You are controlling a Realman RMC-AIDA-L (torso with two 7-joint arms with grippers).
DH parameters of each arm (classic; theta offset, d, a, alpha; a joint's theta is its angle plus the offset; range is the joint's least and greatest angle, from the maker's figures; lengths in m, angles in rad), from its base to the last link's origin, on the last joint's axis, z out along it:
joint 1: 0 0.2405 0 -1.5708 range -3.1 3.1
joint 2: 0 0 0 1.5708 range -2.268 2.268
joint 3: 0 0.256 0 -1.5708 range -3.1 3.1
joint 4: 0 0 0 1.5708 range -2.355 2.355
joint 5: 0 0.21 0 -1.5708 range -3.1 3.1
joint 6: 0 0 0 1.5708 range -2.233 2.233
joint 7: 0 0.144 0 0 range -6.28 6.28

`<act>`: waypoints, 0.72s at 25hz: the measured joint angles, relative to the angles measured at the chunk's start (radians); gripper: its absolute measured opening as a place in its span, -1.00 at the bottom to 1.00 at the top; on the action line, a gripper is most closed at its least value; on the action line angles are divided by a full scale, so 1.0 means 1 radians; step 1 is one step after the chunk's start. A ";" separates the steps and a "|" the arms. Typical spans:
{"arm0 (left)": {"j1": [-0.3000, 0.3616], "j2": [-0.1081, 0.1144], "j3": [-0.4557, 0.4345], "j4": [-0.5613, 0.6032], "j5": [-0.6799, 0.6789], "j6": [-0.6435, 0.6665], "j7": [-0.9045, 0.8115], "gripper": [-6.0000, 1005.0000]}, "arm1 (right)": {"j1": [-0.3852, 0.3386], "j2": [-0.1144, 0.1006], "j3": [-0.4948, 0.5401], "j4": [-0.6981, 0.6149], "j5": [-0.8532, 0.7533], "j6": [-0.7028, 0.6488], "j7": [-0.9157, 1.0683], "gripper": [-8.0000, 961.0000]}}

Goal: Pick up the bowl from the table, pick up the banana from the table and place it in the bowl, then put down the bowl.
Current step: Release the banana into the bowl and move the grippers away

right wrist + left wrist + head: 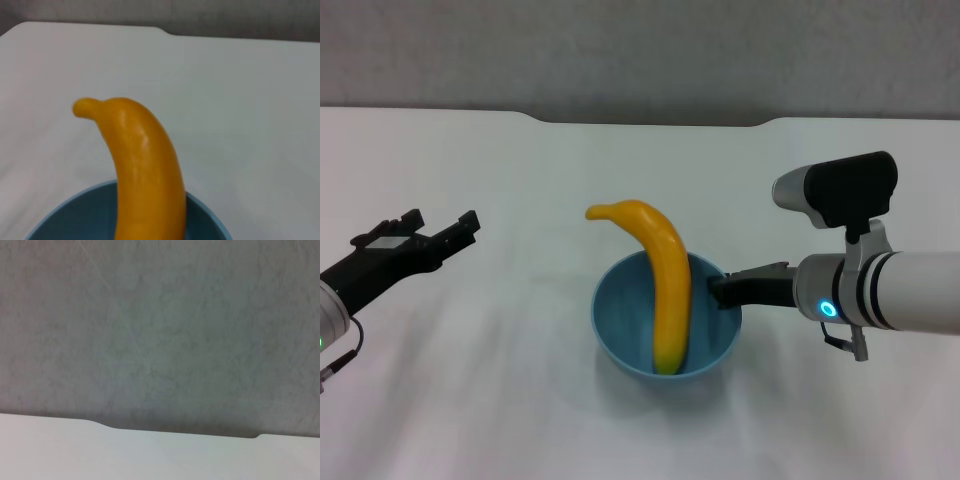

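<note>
- Sitting in the light-blue bowl is the banana, with its lower end down in the bottom and its curved stem end poking up and out past the far rim, leaning toward the robot's left.
- The bowl is seen near the middle of the white table, and whether it is resting on the tabletop or held just above it can't be told.
- The bowl's rim on the robot's right side is pinched by the right gripper, so its dark fingers are closed on that edge, right beside the banana.
- From the right wrist view, only the banana and the far blue rim are shown, with white tabletop behind.
- The left gripper is held well off to the left, above the table, with its fingers spread apart and nothing between them.
- Only the table's notched far edge and a grey wall are picked up by the left wrist view.
</note>
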 joint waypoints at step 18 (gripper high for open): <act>0.006 0.000 0.000 0.003 -0.004 -0.004 0.001 0.79 | -0.018 -0.003 -0.040 -0.005 0.041 -0.003 0.001 -0.69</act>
